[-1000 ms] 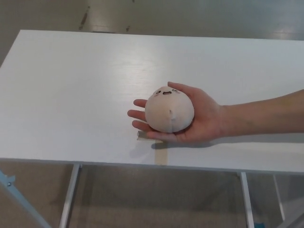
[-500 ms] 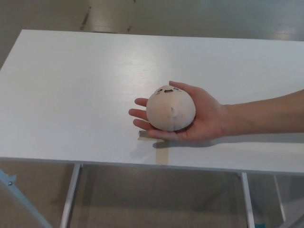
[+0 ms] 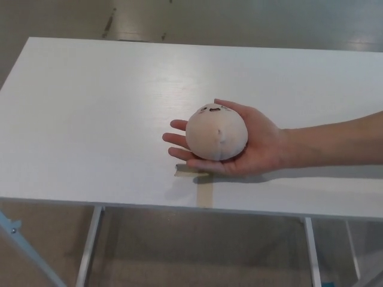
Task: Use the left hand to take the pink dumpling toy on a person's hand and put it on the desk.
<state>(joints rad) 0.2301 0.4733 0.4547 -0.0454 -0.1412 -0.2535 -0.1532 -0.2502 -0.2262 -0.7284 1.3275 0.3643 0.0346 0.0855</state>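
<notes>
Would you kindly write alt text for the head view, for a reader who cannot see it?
A person's hand, reaching in from the right, holds a pink dumpling toy on its open palm above a white desk. A strip of tape lies near the desk's front edge. Neither robot hand is in view.

One pink dumpling toy [image 3: 216, 131] sitting centre frame, one person's hand [image 3: 254, 146] coming in from right, one white desk [image 3: 90, 119], one tape strip [image 3: 204, 192] lying lower centre.
</notes>
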